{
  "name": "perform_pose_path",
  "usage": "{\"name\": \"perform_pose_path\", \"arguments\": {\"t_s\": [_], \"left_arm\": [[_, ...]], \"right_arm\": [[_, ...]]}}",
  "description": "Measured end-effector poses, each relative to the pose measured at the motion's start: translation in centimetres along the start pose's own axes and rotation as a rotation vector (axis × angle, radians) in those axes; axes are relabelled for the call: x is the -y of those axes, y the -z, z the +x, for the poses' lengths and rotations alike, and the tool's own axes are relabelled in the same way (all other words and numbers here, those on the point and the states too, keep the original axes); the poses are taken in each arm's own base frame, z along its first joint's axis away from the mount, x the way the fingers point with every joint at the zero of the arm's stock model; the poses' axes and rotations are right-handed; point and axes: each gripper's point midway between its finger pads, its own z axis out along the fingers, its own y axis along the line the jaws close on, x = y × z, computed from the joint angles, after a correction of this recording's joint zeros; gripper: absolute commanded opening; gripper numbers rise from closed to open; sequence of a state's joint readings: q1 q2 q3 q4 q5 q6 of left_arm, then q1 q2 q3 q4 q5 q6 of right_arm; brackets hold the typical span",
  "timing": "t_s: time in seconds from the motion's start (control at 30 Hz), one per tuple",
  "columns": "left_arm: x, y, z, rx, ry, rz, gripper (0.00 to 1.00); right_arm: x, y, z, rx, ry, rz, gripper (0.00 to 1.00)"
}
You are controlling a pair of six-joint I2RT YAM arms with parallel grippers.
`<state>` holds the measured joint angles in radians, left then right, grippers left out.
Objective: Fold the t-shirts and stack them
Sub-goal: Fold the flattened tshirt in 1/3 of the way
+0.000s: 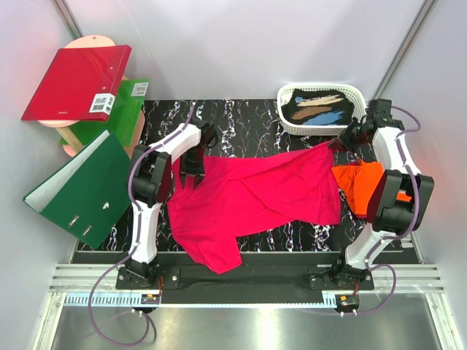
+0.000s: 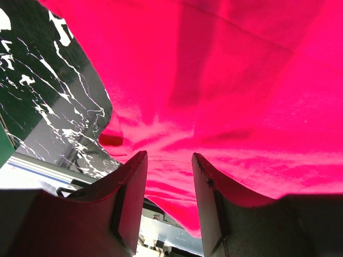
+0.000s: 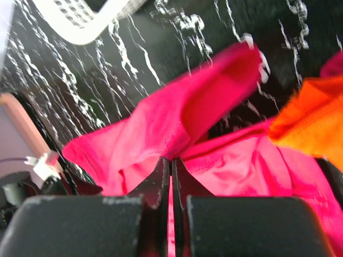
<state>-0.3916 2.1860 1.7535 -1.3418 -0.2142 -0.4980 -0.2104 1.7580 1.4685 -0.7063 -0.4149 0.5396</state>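
Nearest the arm bases, one magenta t-shirt [image 1: 255, 197], spread crumpled across the black marbled surface [image 1: 241, 117], near corner at the front edge. Left side partly hidden under the left arm. Just right of it and touching it, one orange t-shirt [image 1: 356, 184], bunched and largely covered by the right forearm; shape not readable.

Left arm folded at the elbow, wrist reaching inward over the magenta cloth's far left end. Left gripper [image 2: 169, 156] with fingers apart, pink cloth across the tips and beyond.

Right arm stretched far along the right side, wrist turned inward. Right gripper [image 3: 171, 163] pressed together on a fold of the magenta t-shirt, far right corner drawn up off the surface.

Farther back, one white basket [image 1: 306, 130] holding something dark with tan and blue streaks, hard to identify. Off the left edge, one red binder [image 1: 76, 84] and two green binders [image 1: 80, 189].
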Motion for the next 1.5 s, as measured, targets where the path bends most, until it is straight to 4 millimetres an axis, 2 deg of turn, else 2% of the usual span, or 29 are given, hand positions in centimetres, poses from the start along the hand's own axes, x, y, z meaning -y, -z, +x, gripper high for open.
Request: {"name": "perform_pose_path", "arguments": {"t_s": [0.1, 0.2, 0.3, 0.37, 0.4, 0.43, 0.47, 0.5, 0.57, 0.63, 0.67, 0.7, 0.73, 0.8, 0.9, 1.1, 1.2, 1.5], "left_arm": [[0.2, 0.3, -0.2, 0.011, -0.001, 0.005, 0.44], [0.4, 0.5, -0.4, 0.019, -0.002, 0.009, 0.44], [0.5, 0.7, -0.6, 0.027, -0.002, 0.012, 0.44], [0.5, 0.8, -0.7, 0.031, -0.001, 0.015, 0.46], [0.5, 0.8, -0.7, 0.033, 0.0, 0.016, 0.58], [0.6, 0.9, -0.8, 0.035, 0.0, 0.017, 0.75], [0.6, 1.0, -0.9, 0.039, 0.003, 0.019, 0.83], [0.6, 1.2, -1.1, 0.047, 0.011, 0.019, 0.89], [0.7, 1.6, -1.6, 0.066, 0.015, 0.022, 0.95], [0.7, 2.2, -2.4, 0.096, 0.027, 0.025, 0.92], [0.7, 2.5, -2.7, 0.11, 0.03, 0.029, 0.65], [0.7, 3.0, -3.2, 0.13, 0.035, 0.034, 0.16], [0.7, 3.4, -3.6, 0.145, 0.04, 0.038, 0.0], [0.8, 4.3, -4.4, 0.179, 0.043, 0.047, 0.0], [1.1, 4.9, -5.7, 0.214, 0.041, 0.058, 0.0], [2.0, 2.4, -5.9, 0.158, 0.019, 0.034, 0.0], [2.3, 1.3, -5.7, 0.13, 0.012, 0.025, 0.0], [2.8, -0.8, -5.4, 0.075, -0.001, 0.01, 0.0]], "right_arm": [[1.3, -0.2, 1.6, -0.063, -0.009, 0.043, 0.0], [4.4, -2.0, 4.5, -0.195, -0.043, 0.127, 0.0], [8.3, -3.8, 8.3, -0.359, -0.097, 0.235, 0.13], [9.8, -4.1, 10.0, -0.435, -0.121, 0.285, 0.26], [10.4, -4.2, 10.6, -0.463, -0.125, 0.304, 0.32], [10.6, -4.1, 10.8, -0.474, -0.125, 0.314, 0.43], [10.7, -3.9, 10.9, -0.482, -0.121, 0.32, 0.51], [10.6, -3.6, 10.8, -0.484, -0.111, 0.32, 0.52], [9.9, -3.4, 10.0, -0.463, -0.094, 0.307, 0.74], [8.7, -3.0, 8.5, -0.416, -0.065, 0.277, 0.74], [8.0, -2.7, 7.7, -0.387, -0.044, 0.258, 0.74], [7.1, -2.3, 6.7, -0.354, -0.023, 0.238, 0.73], [6.2, -1.8, 5.7, -0.319, -0.004, 0.217, 0.7], [4.7, -1.0, 4.2, -0.259, 0.027, 0.18, 0.54], [2.9, -0.2, 3.0, -0.204, 0.057, 0.123, 0.0], [1.4, -0.5, 3.4, -0.228, 0.037, 0.037, 0.0], [1.2, -1.4, 3.9, -0.26, 0.033, 0.015, 0.0], [1.8, -6.2, 8.5, -0.436, 0.052, 0.069, 0.0]]}}
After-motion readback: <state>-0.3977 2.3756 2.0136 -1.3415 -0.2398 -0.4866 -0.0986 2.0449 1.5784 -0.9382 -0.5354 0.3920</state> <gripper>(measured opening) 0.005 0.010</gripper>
